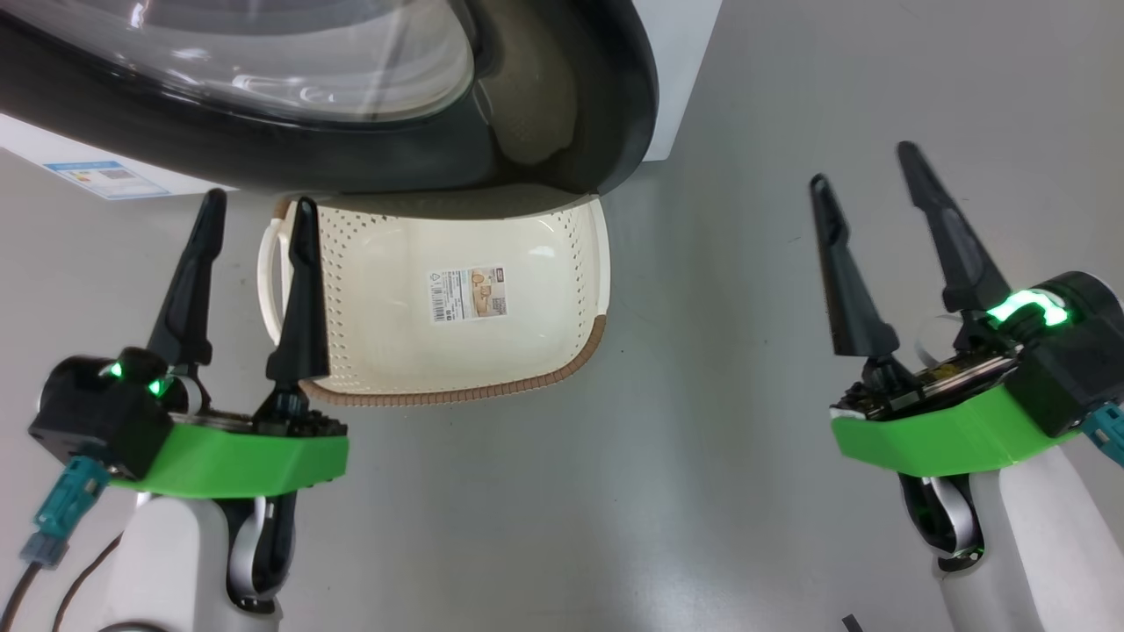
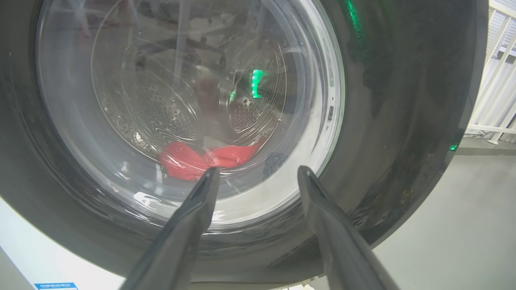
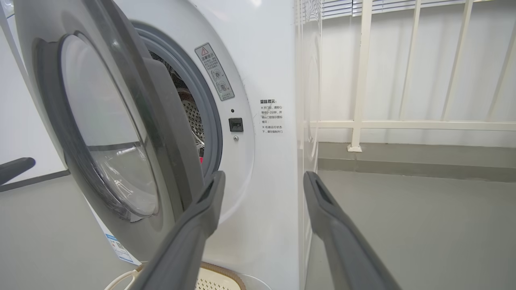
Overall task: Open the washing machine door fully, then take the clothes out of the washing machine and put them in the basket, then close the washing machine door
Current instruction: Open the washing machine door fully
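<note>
The left tool [image 1: 259, 200] stood at the lower left of the head view, its two dark fingers spread with nothing between them; its inner finger crossed in front of the left handle of the basket [image 1: 457, 397]. In the left wrist view the same tool pointed, apart from it, at the washing machine door [image 2: 403, 121]; through the glass bowl the clothes [image 2: 201, 161] lay red at the bottom of the perforated drum [image 2: 161, 117].

The basket sat on the grey floor [image 1: 702, 439] just in front of the washing machine [image 1: 676, 70], its far end tucked beneath the door's glossy black rim; a paper label [image 1: 470, 294] lay on its bare bottom. In the right wrist view the door stood partly open, swung out from the white front, so that the grey rubber ring [image 3: 209, 100] and a sliver of drum showed in the gap; a sliver of red showed low in that gap.

The right tool [image 1: 863, 164] was at the right of the head view, well apart from the machine, over bare floor; its fingers were likewise spread and gripped nothing; beyond them in its wrist view ran a white railing [image 3: 363, 80].
</note>
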Robot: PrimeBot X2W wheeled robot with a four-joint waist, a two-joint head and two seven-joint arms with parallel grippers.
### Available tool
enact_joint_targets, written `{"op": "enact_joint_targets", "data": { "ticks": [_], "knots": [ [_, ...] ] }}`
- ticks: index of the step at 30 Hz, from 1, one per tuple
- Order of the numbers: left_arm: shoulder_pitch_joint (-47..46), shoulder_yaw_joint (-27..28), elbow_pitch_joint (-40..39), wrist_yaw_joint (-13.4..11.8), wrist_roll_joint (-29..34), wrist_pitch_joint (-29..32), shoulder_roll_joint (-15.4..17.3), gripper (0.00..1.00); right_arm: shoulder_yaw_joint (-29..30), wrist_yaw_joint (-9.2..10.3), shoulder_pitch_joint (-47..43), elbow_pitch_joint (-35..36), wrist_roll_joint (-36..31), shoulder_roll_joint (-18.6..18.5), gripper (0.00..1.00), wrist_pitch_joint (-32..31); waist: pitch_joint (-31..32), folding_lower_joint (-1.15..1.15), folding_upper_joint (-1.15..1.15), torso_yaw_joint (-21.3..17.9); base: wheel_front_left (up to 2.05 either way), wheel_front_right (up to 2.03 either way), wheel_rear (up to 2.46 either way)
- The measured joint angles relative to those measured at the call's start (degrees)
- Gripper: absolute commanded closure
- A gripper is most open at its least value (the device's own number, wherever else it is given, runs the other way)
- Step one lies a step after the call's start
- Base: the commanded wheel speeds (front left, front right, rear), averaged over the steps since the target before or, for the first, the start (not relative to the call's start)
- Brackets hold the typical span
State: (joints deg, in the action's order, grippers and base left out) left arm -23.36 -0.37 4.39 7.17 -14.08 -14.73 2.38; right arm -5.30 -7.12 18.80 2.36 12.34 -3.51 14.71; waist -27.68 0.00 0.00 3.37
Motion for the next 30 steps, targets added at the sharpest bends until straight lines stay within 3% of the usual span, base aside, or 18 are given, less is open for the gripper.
{"op": "enact_joint_targets", "data": {
  "ticks": [24,25,26,27,30],
  "knots": [
    [0.03,0.32,0.4,0.0,0.05,0.0,0.15,0.0,-0.86,0.0,0.01,-1.49,0.16,0.09,0.0,0.0,0.03,0.0,0.0,-0.28,0.0,0.0,0.0],
    [0.03,0.32,0.4,0.0,0.05,0.0,0.16,0.0,-1.03,0.0,0.01,-1.65,0.18,0.09,0.31,0.0,0.0,0.0,0.0,-0.28,0.0,0.0,0.0],
    [0.03,0.31,0.4,0.0,0.05,0.0,0.19,0.0,-1.4,0.0,0.01,-1.81,0.26,0.08,0.7,0.0,-0.05,0.0,0.0,-0.29,0.0,0.0,0.0],
    [0.03,0.31,0.4,0.0,0.04,0.0,0.23,0.0,-2.07,0.0,0.04,-2.19,0.63,0.08,1.0,0.0,-0.12,0.0,0.0,-0.31,0.0,0.0,0.0],
    [0.03,0.31,0.42,0.0,0.04,0.0,0.4,0.0,-4.08,0.0,0.55,-3.57,4.37,0.12,1.0,0.0,-0.31,0.0,0.0,-0.43,0.0,0.0,0.0]
  ]
}}
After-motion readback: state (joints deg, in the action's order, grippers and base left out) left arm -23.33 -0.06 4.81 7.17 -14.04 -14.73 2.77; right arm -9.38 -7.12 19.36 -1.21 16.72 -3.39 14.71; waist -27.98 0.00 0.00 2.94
